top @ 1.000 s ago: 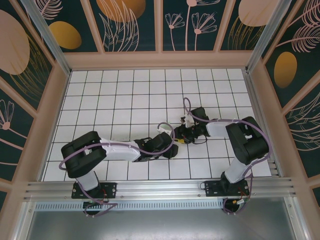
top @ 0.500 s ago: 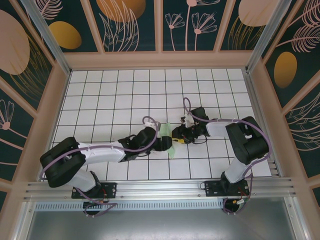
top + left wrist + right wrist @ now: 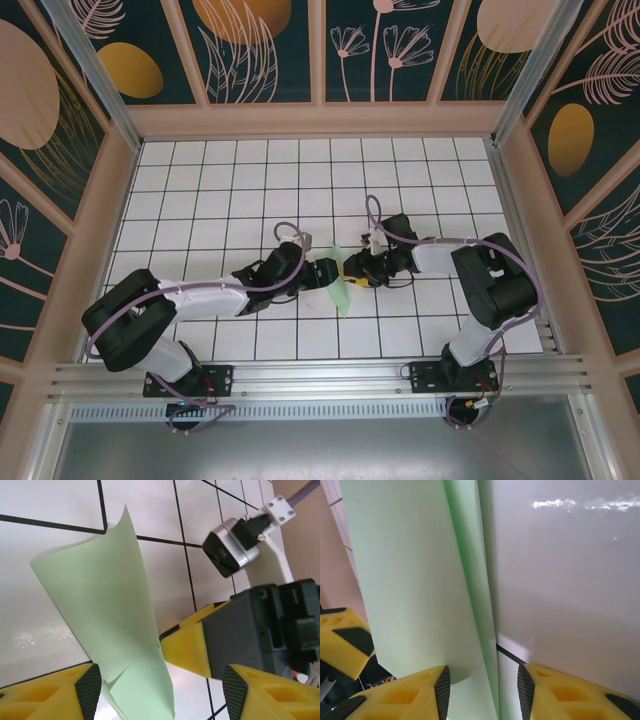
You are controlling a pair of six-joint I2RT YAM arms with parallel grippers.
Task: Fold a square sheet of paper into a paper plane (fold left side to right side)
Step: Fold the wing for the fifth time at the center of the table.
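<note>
Standing up off the white tiled worktop (image 3: pixel 230 180), the pale green sheet of paper (image 3: pixel 340 283) sits near the front middle of the grid, folded into a long narrow shape. Seen from above, it lies right between the left gripper (image 3: pixel 328 272) and the right gripper (image 3: pixel 352 277), which meet tip to tip from either side.

From the left wrist, the sheet of paper (image 3: pixel 110 605) rises to a sharp point at the top, with a diagonal crease low down. The left gripper (image 3: pixel 160 692) has its jaws released and well apart; the paper drops into the gap, close to the finger on the left of that view. A yellow finger (image 3: pixel 182 647) of the right gripper touches the paper's edge from the other side.

From the right wrist, the sheet of paper (image 3: pixel 410 580) shows a broad panel with a narrower folded strip beside it. The right gripper (image 3: pixel 481 690) has its jaws apart too. The paper runs down between them and lies against the finger on the left of that view, while a sliver of worktop shows between the paper's edge and the other finger. A yellow finger (image 3: pixel 342 640) of the left gripper shows behind the paper.
</note>
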